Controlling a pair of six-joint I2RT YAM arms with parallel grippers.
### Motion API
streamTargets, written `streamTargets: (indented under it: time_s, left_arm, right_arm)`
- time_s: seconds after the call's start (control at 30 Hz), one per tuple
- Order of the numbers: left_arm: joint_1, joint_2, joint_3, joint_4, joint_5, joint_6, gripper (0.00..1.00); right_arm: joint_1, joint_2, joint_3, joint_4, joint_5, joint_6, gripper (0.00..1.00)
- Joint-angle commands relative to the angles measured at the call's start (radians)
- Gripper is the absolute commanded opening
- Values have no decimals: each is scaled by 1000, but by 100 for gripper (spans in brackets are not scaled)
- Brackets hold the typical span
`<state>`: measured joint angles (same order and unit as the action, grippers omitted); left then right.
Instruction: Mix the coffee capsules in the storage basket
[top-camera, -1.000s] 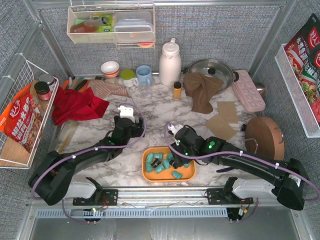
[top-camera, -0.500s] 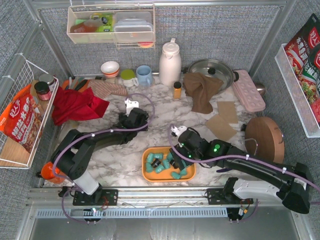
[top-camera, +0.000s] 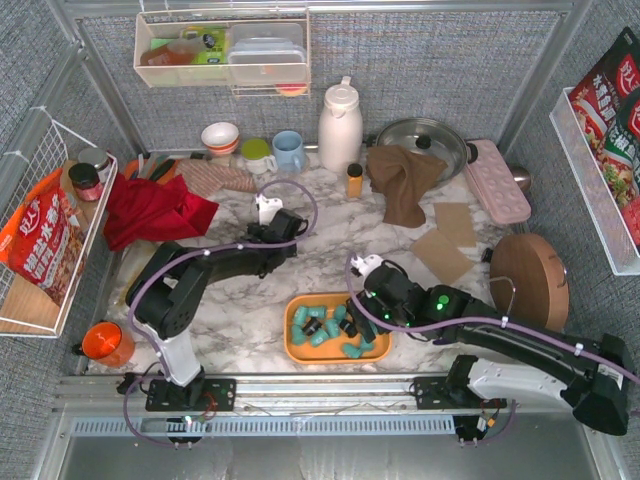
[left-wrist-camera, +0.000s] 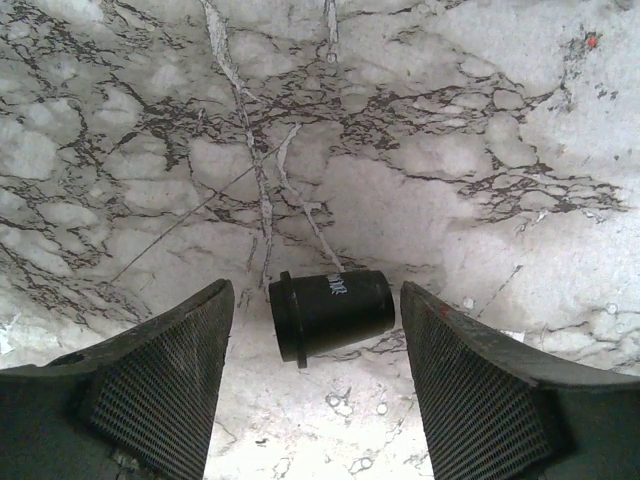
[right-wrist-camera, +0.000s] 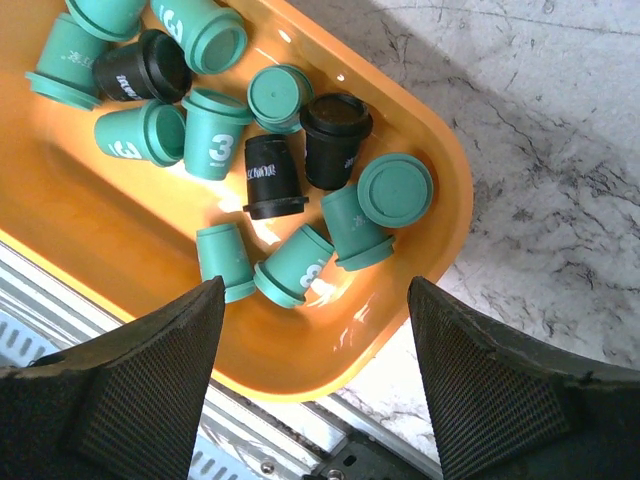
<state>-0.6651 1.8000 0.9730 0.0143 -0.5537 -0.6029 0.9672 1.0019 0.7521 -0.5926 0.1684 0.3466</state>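
My left gripper (left-wrist-camera: 315, 292) hangs over the white marble tabletop (left-wrist-camera: 450, 130) with its fingers apart. One black tapered coffee capsule (left-wrist-camera: 335, 312) lies on its side between them, rim toward 9 o'clock, not clamped. My right gripper (right-wrist-camera: 315, 290), also spread and empty, hovers above the shallow orange plastic storage basket (right-wrist-camera: 452, 210), at 5 o'clock from the left gripper. There the teal and black coffee capsules (right-wrist-camera: 215, 140) lie jumbled.

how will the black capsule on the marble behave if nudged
Round, tapered and lying on its side, the black capsule would probably roll in a curve. It looks like rigid plastic, so likely light and firm.
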Motion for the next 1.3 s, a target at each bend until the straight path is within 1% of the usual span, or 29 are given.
streamTargets:
  time_s: [0.0, 0.23, 0.3, 0.4, 0.57, 0.67, 0.77, 0.83, 1.0, 1.13, 1.27]
  left_arm:
    - [-2, 18, 28, -37, 0, -37, 75]
    - [-2, 39, 32, -58, 3, -68, 69]
    - [-2, 41, 29, -55, 4, -70, 65]
    - [-2, 41, 26, -49, 7, -72, 61]
    - [-2, 37, 26, -24, 24, -50, 51]
    - [-3, 32, 24, -12, 35, -24, 50]
    - [-2, -6, 0, 28, 52, 25, 50]
    - [-2, -51, -32, 73, 75, 75, 51]
    - [-8, -207, -159, 269, 183, 237, 51]
    - [-14, -365, -319, 482, 297, 350, 52]
    - [-16, -521, -521, 725, 425, 459, 51]
  right_arm:
    - [1, -11, -6, 25, 17, 0, 78]
    - [1, -24, -14, 34, 17, -4, 78]
    - [0, -30, -17, 36, 18, -6, 78]
    - [0, -34, -20, 35, 19, -8, 79]
    - [1, -41, -25, 32, 22, -9, 79]
    - [1, -45, -25, 27, 26, -12, 79]
    - [1, -51, -22, 22, 33, -14, 79]
    - [0, -55, -15, 20, 38, -15, 79]
    - [1, -50, 23, 12, 38, -31, 79]
    - [-1, -40, 61, 11, 46, -52, 78]
    - [-1, -39, 107, 40, 40, -52, 77]
